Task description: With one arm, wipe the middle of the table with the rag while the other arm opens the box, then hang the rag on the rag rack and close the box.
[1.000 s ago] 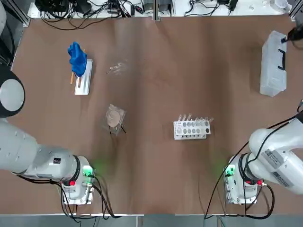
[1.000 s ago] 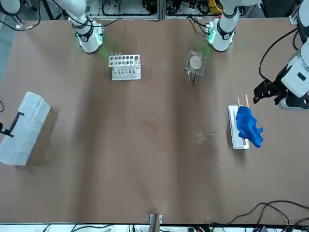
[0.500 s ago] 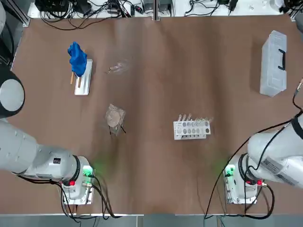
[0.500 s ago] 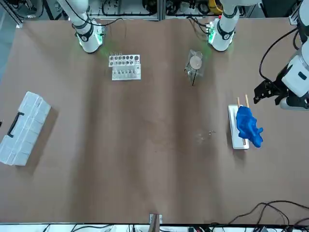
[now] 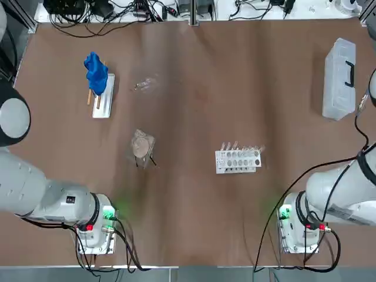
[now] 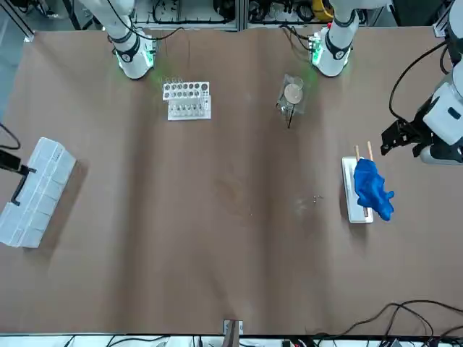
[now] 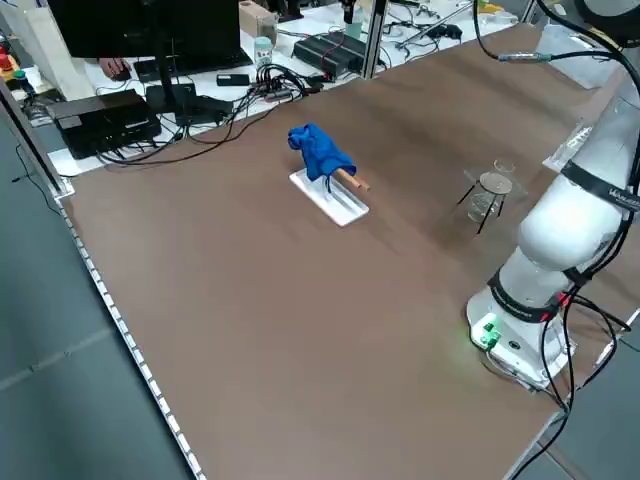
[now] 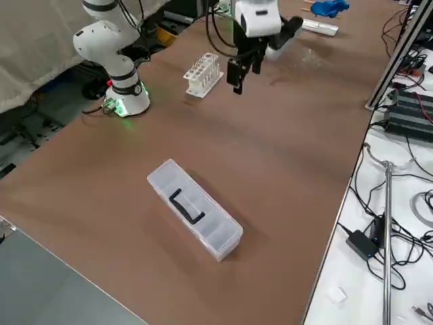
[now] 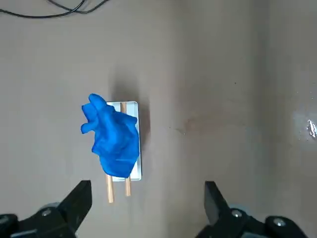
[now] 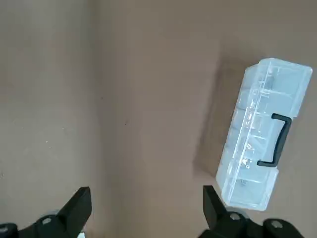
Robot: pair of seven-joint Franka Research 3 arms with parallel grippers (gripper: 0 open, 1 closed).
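Hovering high with both pairs of fingers spread and empty, I see my left gripper point(image 9: 143, 210) at the bottom of its wrist frame. Beyond it the blue rag point(image 9: 112, 136) drapes over the rag rack point(image 9: 133, 144), left of centre. My right gripper point(image 10: 143, 210) sits likewise at the bottom of its wrist frame; beyond, the translucent box point(image 10: 262, 134) lies shut, black handle on its lid, at right on the bare brown table point(image 10: 124, 99).

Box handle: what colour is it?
Black handle on the translucent whitish box; clearest in the right wrist view.
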